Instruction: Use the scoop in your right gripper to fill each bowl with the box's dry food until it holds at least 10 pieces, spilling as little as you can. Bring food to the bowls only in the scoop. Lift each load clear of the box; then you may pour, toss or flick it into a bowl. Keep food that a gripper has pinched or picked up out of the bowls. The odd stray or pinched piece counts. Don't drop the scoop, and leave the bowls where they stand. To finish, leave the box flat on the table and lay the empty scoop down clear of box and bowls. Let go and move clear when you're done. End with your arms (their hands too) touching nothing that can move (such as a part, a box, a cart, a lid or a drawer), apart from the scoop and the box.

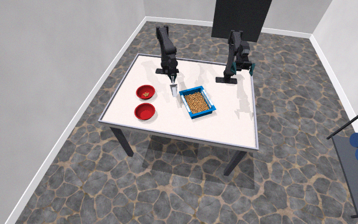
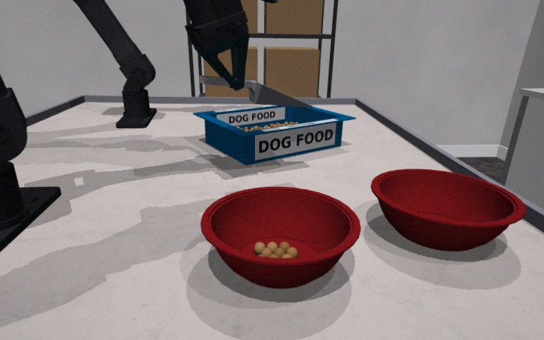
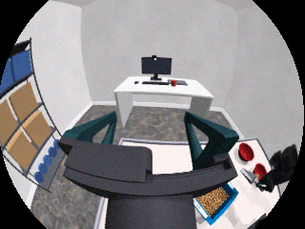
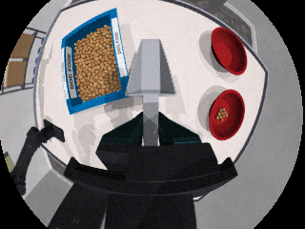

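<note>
My right gripper [image 1: 172, 80] [image 2: 237, 86] [image 4: 151, 115] is shut on the handle of the grey scoop [image 1: 174, 90] [image 2: 273, 95] [image 4: 151, 72]. The scoop hangs above the table between bowls and box, and no food shows in it. The blue box [image 1: 201, 115] [image 2: 225, 141] [image 4: 91, 107] stands flat and holds many round brown pieces. One red bowl [image 1: 140, 96] [image 2: 280, 271] [image 4: 234, 114], nearer the arms, holds several pieces. The other red bowl [image 1: 144, 113] [image 2: 441, 232] [image 4: 229, 50] shows no food. My left gripper [image 1: 243, 69] [image 3: 150, 114] is open and empty, raised away from the box.
A raised rim [image 1: 179, 136] runs around the table [image 1: 168, 124]. The left arm's base [image 1: 226, 80] [image 2: 135, 119] stands on the far side of the box from the bowls. The bowls stand close together near one table end. No loose pieces show on the table.
</note>
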### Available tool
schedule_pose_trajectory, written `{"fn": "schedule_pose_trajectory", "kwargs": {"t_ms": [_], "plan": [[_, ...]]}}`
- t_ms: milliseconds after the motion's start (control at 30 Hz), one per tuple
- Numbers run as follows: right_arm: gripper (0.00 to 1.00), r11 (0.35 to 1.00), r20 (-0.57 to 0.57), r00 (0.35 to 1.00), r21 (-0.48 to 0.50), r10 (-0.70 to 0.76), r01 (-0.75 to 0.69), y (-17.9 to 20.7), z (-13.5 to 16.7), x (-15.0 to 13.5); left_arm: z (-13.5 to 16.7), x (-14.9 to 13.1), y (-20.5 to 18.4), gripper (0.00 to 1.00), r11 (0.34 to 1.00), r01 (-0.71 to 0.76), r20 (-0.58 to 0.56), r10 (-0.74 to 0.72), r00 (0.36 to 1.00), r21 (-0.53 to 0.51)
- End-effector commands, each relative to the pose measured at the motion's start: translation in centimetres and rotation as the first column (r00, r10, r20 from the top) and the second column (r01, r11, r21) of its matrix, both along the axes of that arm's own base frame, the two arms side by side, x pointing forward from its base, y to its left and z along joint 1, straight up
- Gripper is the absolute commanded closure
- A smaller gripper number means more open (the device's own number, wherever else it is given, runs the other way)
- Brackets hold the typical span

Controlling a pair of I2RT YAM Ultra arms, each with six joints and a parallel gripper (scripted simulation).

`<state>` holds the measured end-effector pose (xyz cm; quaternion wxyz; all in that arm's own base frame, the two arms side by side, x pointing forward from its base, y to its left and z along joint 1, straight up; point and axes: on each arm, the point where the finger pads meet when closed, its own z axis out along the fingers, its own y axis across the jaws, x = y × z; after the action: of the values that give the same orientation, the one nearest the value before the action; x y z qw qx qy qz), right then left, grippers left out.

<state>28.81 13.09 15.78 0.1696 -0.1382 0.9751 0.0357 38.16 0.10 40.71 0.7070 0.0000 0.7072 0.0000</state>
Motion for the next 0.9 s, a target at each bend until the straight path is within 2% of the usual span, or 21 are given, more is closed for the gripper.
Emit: {"fn": "schedule_pose_trajectory", "kwargs": {"t_ms": [0, 500, 867], "plan": [[1.00, 1.000, -0.018, 1.000, -0.009, 0.025, -0.025, 2.0, 0.9, -0.2, 0.9, -0.3, 0.0, 0.00, 1.000, 0.000, 0.019, 0.000, 1.000, 0.000], [1.00, 0.982, -0.104, 0.979, -0.053, 0.177, -0.183, 9.0, 0.7, -3.1, 0.9, -0.3, 0.0, 0.00, 1.000, 0.000, 0.019, 0.000, 1.000, 0.000], [1.00, 0.974, -0.073, 0.973, -0.036, 0.220, -0.223, 10.7, 1.3, -3.2, 0.9, -0.3, 0.0, 0.00, 1.000, 0.000, 0.019, 0.000, 1.000, 0.000]]}}
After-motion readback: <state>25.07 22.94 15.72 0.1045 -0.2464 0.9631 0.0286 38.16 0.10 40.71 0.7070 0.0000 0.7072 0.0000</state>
